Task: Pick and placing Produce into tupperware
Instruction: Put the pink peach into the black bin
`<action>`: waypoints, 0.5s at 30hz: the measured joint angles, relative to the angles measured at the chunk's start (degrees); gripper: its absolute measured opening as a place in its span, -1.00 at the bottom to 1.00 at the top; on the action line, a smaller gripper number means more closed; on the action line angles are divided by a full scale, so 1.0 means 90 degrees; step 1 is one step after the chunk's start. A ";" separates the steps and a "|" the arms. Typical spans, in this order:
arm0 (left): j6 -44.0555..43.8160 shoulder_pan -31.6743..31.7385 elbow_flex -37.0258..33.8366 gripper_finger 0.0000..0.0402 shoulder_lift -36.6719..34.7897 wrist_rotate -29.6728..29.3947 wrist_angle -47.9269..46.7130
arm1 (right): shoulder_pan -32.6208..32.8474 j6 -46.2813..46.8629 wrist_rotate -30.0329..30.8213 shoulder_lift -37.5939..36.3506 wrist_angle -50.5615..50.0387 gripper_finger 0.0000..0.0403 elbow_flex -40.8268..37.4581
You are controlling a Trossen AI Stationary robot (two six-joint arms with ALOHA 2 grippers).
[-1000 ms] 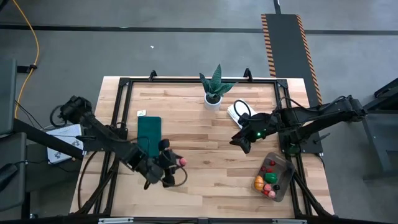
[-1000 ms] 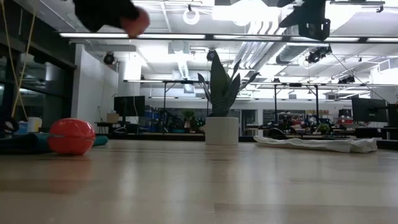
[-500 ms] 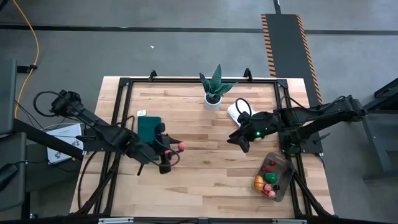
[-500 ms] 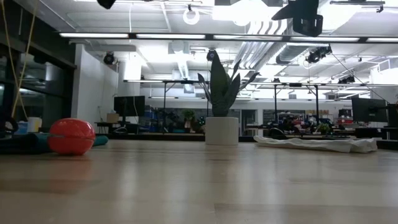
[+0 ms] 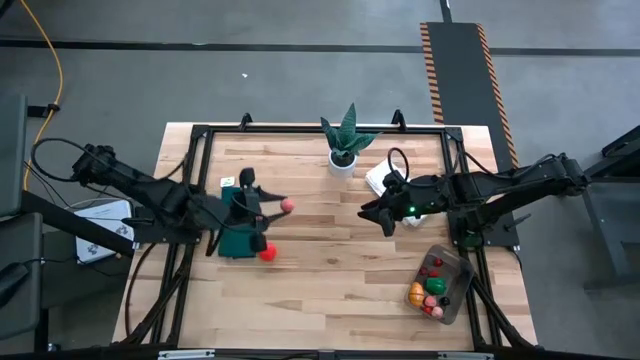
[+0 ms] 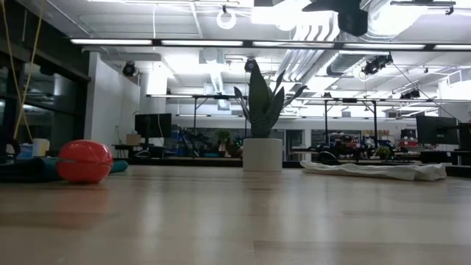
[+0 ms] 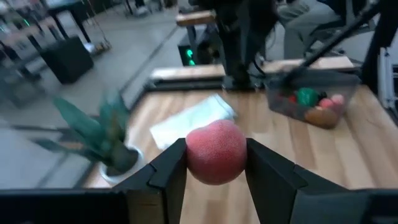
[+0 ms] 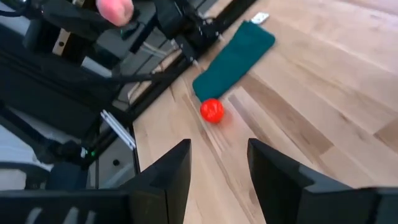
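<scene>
1. Left gripper point(image 7: 214, 163) jaws pinch a pink ball point(image 7: 216, 152) across its middle, above the surface's left; likely light, matte, rigid.
2. Right gripper point(image 8: 217, 163) jaws spread, empty.
3. Red tomato point(image 5: 267, 254) lies loose; tupperware point(image 5: 452, 290) near right.

Robotics lab or workshop in a large open industrial hall.

Long fluorescent ceiling lights point(image 6: 221, 42) and exposed white ducts point(image 6: 309, 33) hang over distant workbenches with monitors point(image 6: 152, 125); a pale wooden-plank table point(image 5: 320, 290) in a black metal frame stands on grey concrete floor point(image 5: 250, 80) marked by orange-black hazard striping point(image 5: 430, 75).
</scene>
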 joint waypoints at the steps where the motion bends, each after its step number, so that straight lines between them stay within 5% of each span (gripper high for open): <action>1: 0.0209 0.0068 0.0114 -0.31 -0.0007 0.0004 0.0002 | 0.0000 0.0006 0.0070 0.0000 0.0071 -0.26 0.0000; 15: 0.1989 0.1334 0.1590 -0.31 0.0007 0.0961 -0.1226 | -0.0002 0.0144 0.0959 0.0000 0.1258 -0.26 0.0000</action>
